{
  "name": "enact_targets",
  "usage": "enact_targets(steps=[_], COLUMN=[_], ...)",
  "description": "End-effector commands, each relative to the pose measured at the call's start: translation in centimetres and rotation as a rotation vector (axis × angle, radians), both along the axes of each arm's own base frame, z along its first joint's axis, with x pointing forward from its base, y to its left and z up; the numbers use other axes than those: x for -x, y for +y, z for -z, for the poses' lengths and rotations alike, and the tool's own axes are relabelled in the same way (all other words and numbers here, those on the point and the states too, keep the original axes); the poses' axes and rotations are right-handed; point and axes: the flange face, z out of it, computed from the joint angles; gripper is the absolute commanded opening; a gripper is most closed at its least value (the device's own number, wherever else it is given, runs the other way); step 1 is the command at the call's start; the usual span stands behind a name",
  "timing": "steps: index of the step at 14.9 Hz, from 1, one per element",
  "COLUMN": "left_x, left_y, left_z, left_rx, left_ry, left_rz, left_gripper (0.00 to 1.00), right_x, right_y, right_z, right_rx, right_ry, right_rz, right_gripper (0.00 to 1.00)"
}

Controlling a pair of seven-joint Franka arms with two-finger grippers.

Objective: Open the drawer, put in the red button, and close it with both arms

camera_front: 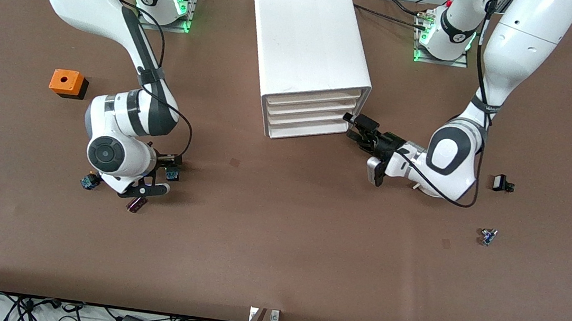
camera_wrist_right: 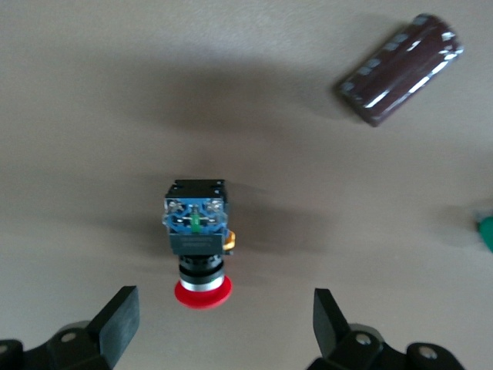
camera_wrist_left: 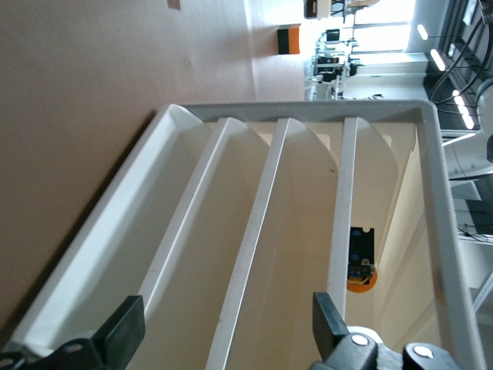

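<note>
1. My left gripper (camera_front: 356, 128) hung just in front of the boxy white plastic cabinet (camera_front: 309, 40), at the drawer corner toward the left arm's end. It sat in the middle of the front frame.
2. In the left wrist view its claw (camera_wrist_left: 227, 331) was spread wide, with both black fingers (camera_wrist_left: 123, 331) clear of the drawer fronts and holding nothing.
3. The uppermost shallow white drawer (camera_front: 317, 93) sat flush with the three below it. Through its gap (camera_wrist_left: 385, 193) I glimpsed a small black-and-orange part (camera_wrist_left: 360, 266).
4. My right gripper (camera_front: 161, 174) hovered over the red mushroom-capped push-button (camera_front: 173, 173), low in the front frame toward the right arm's end.
5. That claw (camera_wrist_right: 223, 324) was also wide open. The red button (camera_wrist_right: 196, 239) lay on its side on the brown table (camera_front: 277, 244) between the fingers (camera_wrist_right: 119, 320), touching neither.
6. A dark brown striped cylinder (camera_wrist_right: 399, 69) lay near the red button; its markings were too small to read.
7. An orange block with a hole (camera_front: 65, 82) sat farther from the camera than the red button.
</note>
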Motion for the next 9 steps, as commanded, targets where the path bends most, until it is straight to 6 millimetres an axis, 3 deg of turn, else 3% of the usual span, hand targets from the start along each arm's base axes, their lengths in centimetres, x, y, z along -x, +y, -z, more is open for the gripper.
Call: enact_targets(steps=[1, 4, 8, 9], left_x=[2.2, 4.7, 5.3, 5.2], left_y=[-0.5, -1.9, -2.2, -2.2], left_z=[1.7, 3.3, 3.8, 3.8], left_rx=[0.058, 0.127, 0.167, 0.170], left_ry=[-0.006, -0.014, -0.041, -0.047], left_rz=[-0.013, -0.014, -0.014, -0.013], left_gripper=[0.90, 0.80, 0.20, 0.12], right_x=[-0.2, 0.0, -0.4, -0.3], right_y=[0.0, 0.1, 0.4, 0.3], right_z=[0.7, 1.8, 2.6, 3.0], right_rx=[0.002, -0.031, -0.036, -0.035], right_ry=[0.012, 0.034, 0.008, 0.014], right_rz=[0.026, 0.060, 0.055, 0.057], right_gripper=[1.00, 1.00, 1.00, 1.00])
